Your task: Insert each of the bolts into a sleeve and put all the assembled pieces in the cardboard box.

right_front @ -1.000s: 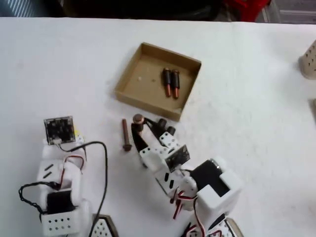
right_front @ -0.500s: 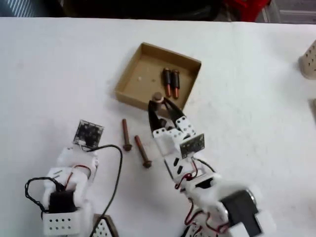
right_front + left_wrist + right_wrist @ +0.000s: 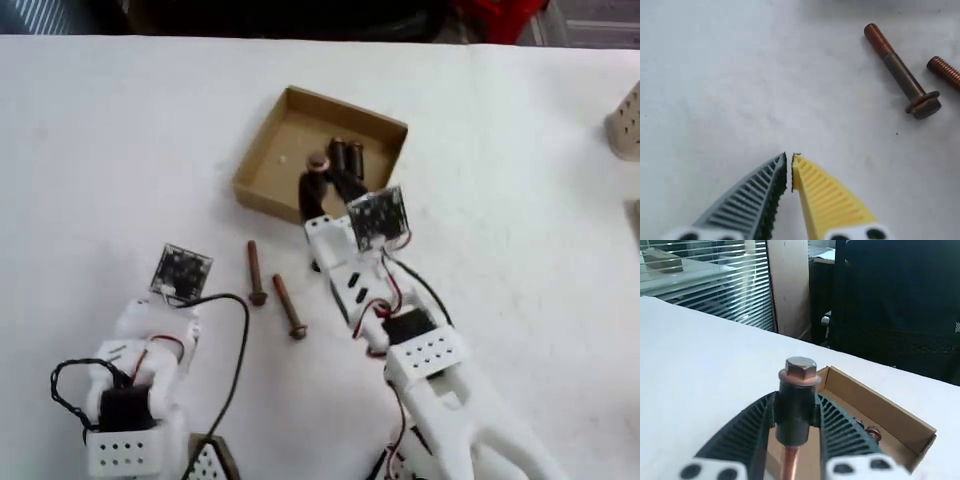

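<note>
Across the table [image 3: 500, 120], the right arm [image 3: 430, 370] stretched to the cardboard box [image 3: 270, 160], the right end effector [image 3: 325, 190] clamped on an upright black-sleeved copper bolt [image 3: 796, 390] above its near edge. The left end effector [image 3: 790, 167], pinched together, hovered near two bare bolts [image 3: 256, 272].

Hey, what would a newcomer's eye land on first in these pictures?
The right gripper, shut on a black sleeve with a copper bolt through it, head up, over the near side of the shallow brown cardboard box. Two bare copper bolts lie on the white table, the shut left gripper nearby.
</note>
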Robot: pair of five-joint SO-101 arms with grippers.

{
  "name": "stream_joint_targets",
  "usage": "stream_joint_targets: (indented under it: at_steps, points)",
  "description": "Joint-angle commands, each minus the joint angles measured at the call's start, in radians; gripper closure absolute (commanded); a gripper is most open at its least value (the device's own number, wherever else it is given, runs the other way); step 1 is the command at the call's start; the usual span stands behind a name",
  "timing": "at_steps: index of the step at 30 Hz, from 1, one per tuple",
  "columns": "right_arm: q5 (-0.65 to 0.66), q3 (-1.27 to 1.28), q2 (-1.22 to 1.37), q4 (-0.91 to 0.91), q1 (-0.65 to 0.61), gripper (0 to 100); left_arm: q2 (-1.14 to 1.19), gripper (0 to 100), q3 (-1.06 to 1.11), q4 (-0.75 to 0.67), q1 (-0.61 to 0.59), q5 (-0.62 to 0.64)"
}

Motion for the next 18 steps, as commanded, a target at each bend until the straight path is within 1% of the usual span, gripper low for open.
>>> stream_joint_targets:
  at_steps: [1, 7, 13, 18]
  points:
    - [-0.002, -0.176, -0.015, 0.113, 0.030, 98.1, -0.004, 94, -0.002, 0.008, 0.015, -0.008]
    - [-0.002, -0.410, 0.194, 0.203, 0.108, 98.1, -0.004, 94, 0.000, 0.009, 0.015, -0.008]
    - [-0.002, -0.687, 0.524, 0.282, 0.202, 98.1, -0.004, 94, 0.000, 0.009, 0.015, -0.008]
    - [-0.002, -0.913, 0.803, 0.374, 0.251, 98.1, -0.004, 94, 0.000, 0.009, 0.015, -0.008]
